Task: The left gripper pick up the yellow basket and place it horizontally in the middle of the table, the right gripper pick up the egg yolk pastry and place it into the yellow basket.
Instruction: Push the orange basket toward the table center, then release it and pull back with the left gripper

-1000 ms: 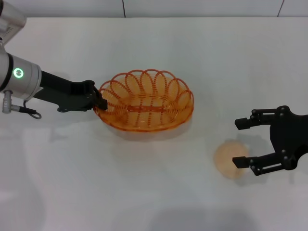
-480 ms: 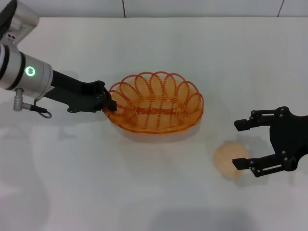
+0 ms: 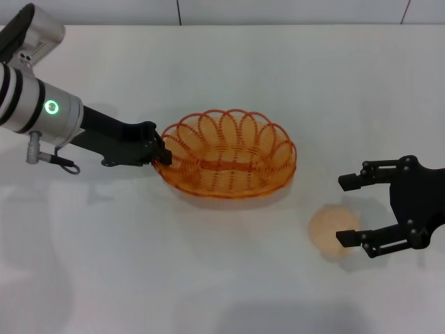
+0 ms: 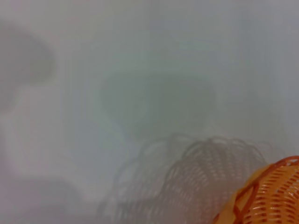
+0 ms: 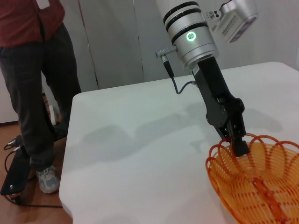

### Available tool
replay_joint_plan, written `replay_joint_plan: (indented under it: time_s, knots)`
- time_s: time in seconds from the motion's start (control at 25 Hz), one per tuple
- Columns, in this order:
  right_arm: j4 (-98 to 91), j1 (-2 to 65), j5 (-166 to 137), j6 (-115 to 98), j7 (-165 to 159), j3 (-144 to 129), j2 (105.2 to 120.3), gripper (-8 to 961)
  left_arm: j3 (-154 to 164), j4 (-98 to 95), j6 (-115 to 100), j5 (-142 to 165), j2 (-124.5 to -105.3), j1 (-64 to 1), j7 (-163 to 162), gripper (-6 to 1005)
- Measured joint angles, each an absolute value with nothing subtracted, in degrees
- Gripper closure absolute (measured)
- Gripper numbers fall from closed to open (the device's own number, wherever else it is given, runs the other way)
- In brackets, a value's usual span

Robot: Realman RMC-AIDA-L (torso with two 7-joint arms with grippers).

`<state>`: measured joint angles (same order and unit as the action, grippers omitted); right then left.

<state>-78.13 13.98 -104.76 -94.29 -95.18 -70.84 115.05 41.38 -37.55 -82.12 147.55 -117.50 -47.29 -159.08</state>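
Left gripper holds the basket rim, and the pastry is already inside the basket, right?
Not quite. The head view shows the pastry on the table, outside the basket, at the open right gripper. The left gripper does hold the rim.

Bare white table lies open all round the egg yolk pastry — only the orange basket, clamped at its rim by the left gripper, occupies the middle.
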Motion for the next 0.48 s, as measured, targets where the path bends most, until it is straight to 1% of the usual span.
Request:
replay_joint_plan:
  time_s: [0.48]
  knots:
    - [-78.1, 14.0, -104.8, -94.3, -95.1, -70.9, 115.05, 126, 41.4, -36.4, -81.4, 146.8, -118.04, -47.9, -158.6, 858]
